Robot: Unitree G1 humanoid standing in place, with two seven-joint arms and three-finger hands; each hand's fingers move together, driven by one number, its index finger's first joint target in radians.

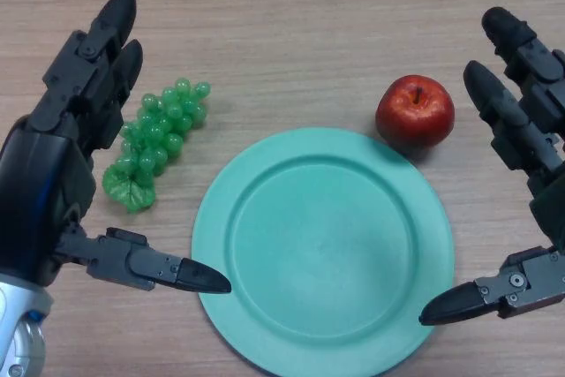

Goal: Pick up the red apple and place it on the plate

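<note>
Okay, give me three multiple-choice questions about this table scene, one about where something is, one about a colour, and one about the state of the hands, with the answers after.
1. Where is the red apple?
A. On the table at the plate's upper right edge
B. In the middle of the plate
C. In the left hand

2. What colour is the plate?
A. White
B. Light green
C. Red

3. How is the right hand?
A. Curled round the apple
B. Open, holding nothing
C. Pressing on the grapes

Answers:
1 A, the apple sits on the wood beside the plate's rim.
2 B, the plate is a pale mint green.
3 B, its fingers are straight and apart from the apple; the left hand is open too, next to the green grapes.
</note>
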